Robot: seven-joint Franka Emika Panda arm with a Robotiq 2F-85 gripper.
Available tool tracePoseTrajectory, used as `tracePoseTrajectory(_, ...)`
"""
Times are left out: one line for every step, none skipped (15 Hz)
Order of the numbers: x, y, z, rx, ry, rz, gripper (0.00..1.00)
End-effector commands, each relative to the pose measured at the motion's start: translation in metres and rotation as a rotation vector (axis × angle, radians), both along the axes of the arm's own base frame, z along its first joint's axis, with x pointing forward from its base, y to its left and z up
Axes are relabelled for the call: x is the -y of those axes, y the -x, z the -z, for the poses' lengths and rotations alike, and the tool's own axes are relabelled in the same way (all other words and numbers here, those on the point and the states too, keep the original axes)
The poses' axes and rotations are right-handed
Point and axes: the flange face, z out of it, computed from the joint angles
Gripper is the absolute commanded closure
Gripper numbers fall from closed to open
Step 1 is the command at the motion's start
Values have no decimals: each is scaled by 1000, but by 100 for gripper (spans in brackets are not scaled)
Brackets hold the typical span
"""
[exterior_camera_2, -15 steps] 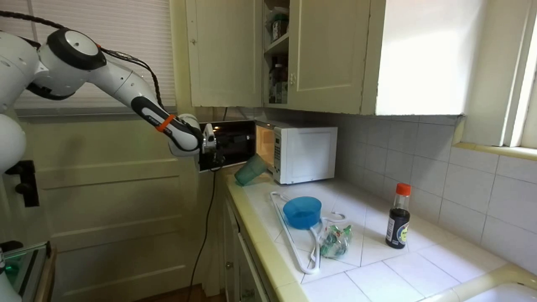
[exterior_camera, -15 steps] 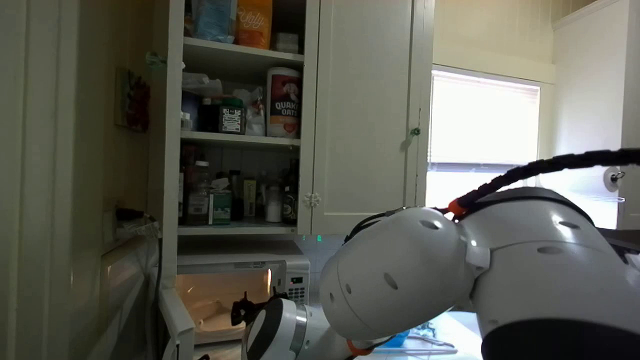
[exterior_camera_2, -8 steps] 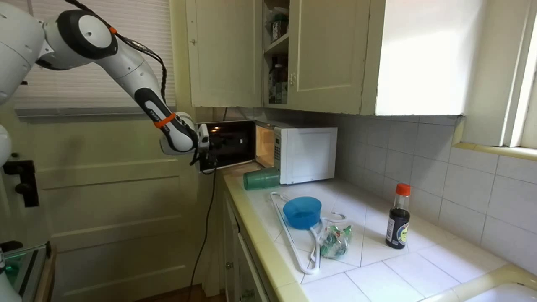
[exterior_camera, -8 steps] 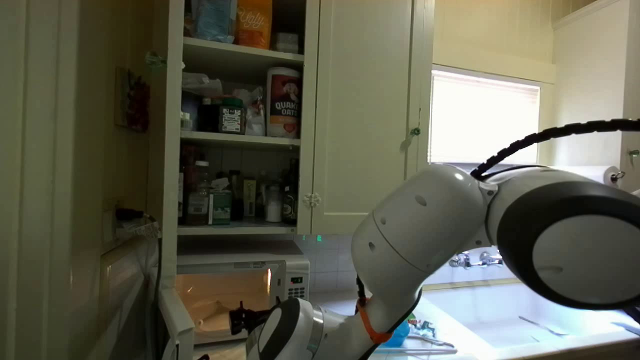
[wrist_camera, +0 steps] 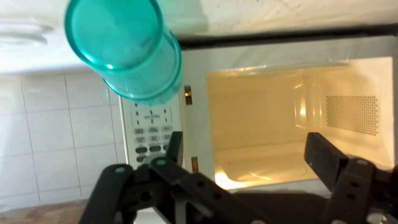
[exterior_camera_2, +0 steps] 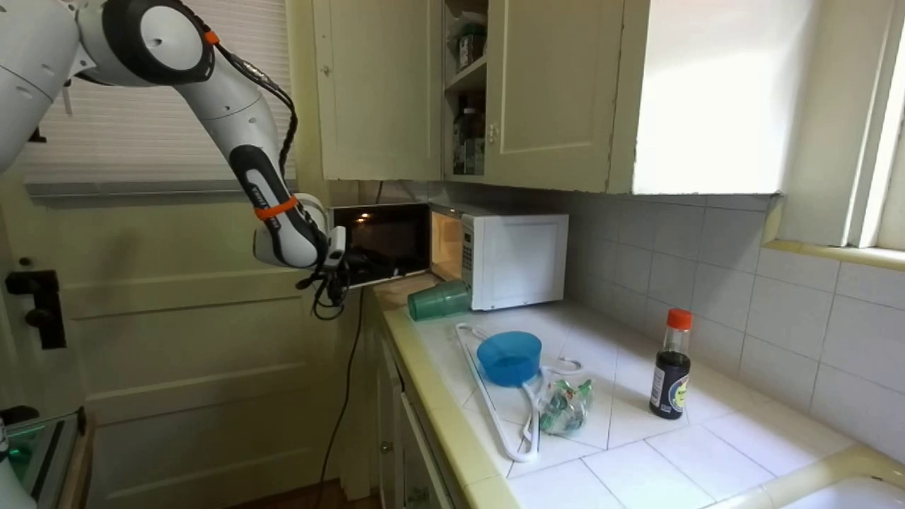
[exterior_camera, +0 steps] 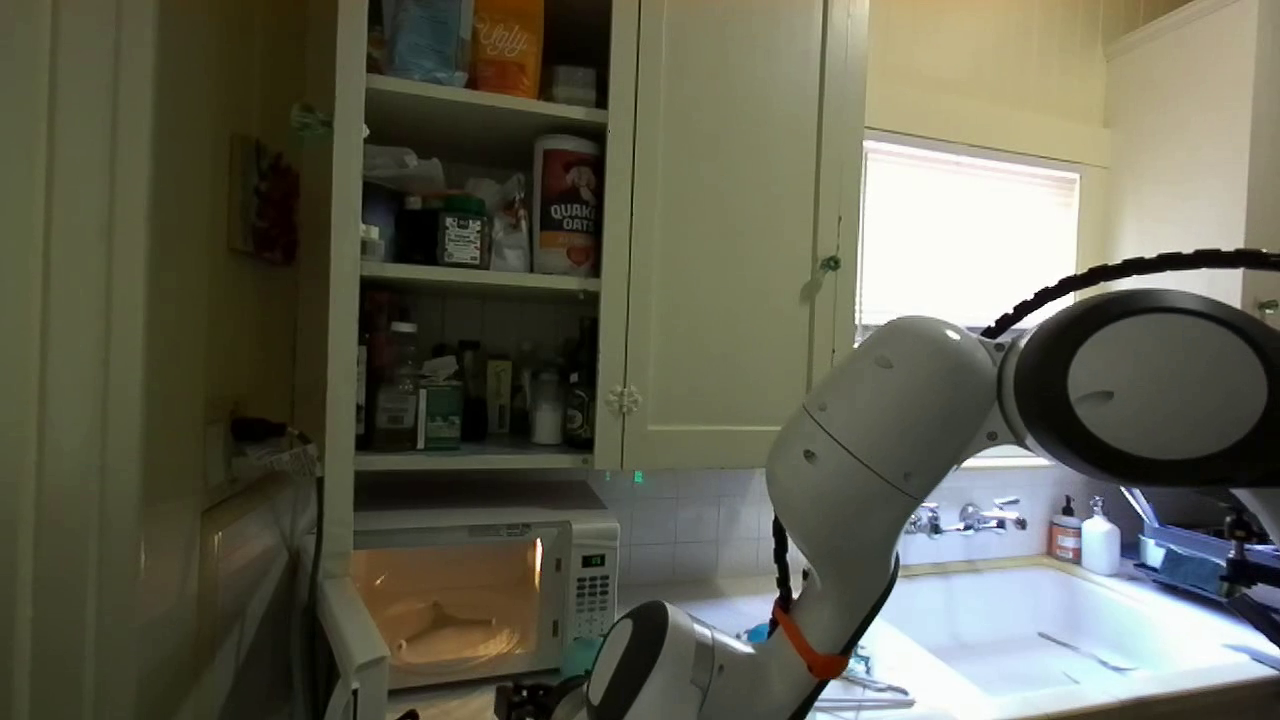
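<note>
Gripper (wrist_camera: 247, 147) with fingers spread wide, facing the lit, open microwave (exterior_camera_2: 520, 261); in the wrist view, green cup (wrist_camera: 141, 62) off to one side, free of the grip. Same cup in an exterior view: lying on its side on the tiled counter (exterior_camera_2: 608, 474), one end close to the microwave's front corner, contact hard to tell. Just beyond the gripper, swung-out microwave door (exterior_camera_2: 396, 237). Farther along the counter, blue bowl (exterior_camera_2: 509, 359), white hanger (exterior_camera_2: 522, 457), crumpled bag (exterior_camera_2: 567, 406) and upright red-capped bottle (exterior_camera_2: 671, 371) of dark liquid. Overhead, open cabinet shelves (exterior_camera: 480, 278) with an oats canister (exterior_camera: 568, 205)
</note>
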Motion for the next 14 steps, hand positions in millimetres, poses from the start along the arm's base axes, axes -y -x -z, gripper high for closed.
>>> tracePoseTrajectory(35, 15, 6, -151, -97, -36, 0)
tracePoseTrajectory(42, 15, 8, -186, -109, -36, 0)
tracePoseTrajectory(50, 15, 9, -219, -115, -43, 0)
tracePoseTrajectory(58, 13, 11, -250, -127, -38, 0)
tracePoseTrajectory(65, 11, 15, -279, -140, -36, 0)
tracePoseTrajectory(71, 14, 16, -317, -153, -21, 0)
tracePoseTrajectory(78, 17, 19, -357, -161, -18, 0)
tracePoseTrajectory(85, 22, 23, -390, -165, -35, 0)
tracePoseTrajectory(91, 32, 24, -427, -157, -46, 0)
tracePoseTrajectory(101, 44, 25, -455, -150, -74, 0)
tracePoseTrajectory(109, 55, 26, -481, -139, -109, 0)
tracePoseTrajectory(117, 71, 22, -488, -127, -139, 0)
tracePoseTrajectory(119, 80, 16, -480, -93, -173, 0)
tracePoseTrajectory(118, 92, 5, -449, -52, -195, 0)
